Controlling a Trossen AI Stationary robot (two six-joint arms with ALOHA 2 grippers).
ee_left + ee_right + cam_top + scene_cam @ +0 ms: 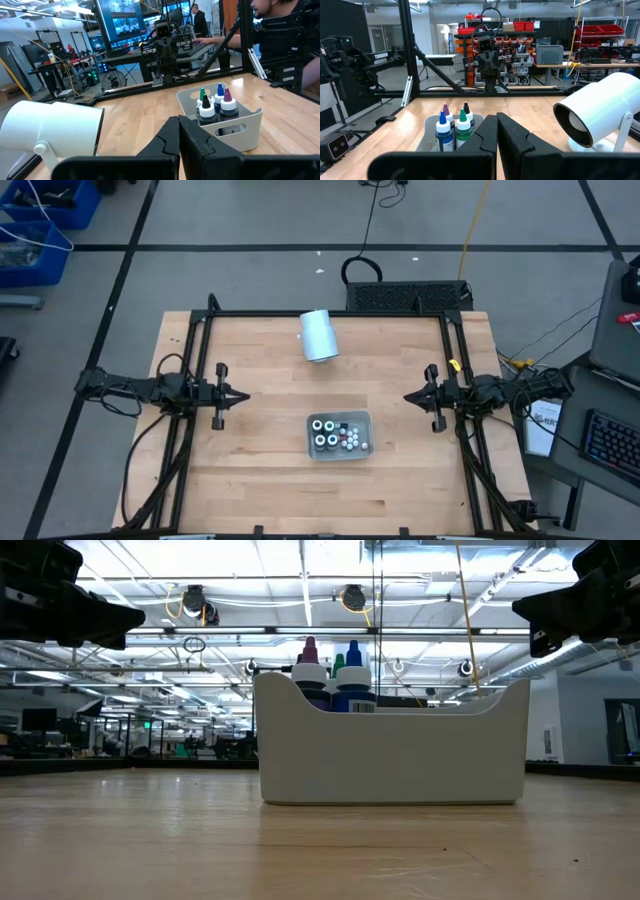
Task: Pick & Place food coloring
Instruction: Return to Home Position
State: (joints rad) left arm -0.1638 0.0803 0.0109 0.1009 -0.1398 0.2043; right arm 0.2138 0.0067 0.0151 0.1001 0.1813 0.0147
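The food coloring bottles (pixel 329 434) stand upright in a grey tray (pixel 338 455) near the table's middle; their dark bodies and coloured tips rise above the tray wall (pixel 335 675) (pixel 214 102) (pixel 452 127). My left gripper (pixel 243 394) hovers shut at the table's left, pointing right toward the tray. My right gripper (pixel 407 396) hovers shut at the table's right, pointing left. Both stand well apart from the tray.
A pale cylinder on a small stand (pixel 319 335) (pixel 50 130) (pixel 597 112) lies on its side toward the far edge, behind the tray. Bare wood lies between each gripper and the tray. Black frame rails edge the table. A person (pixel 280 30) sits beyond it.
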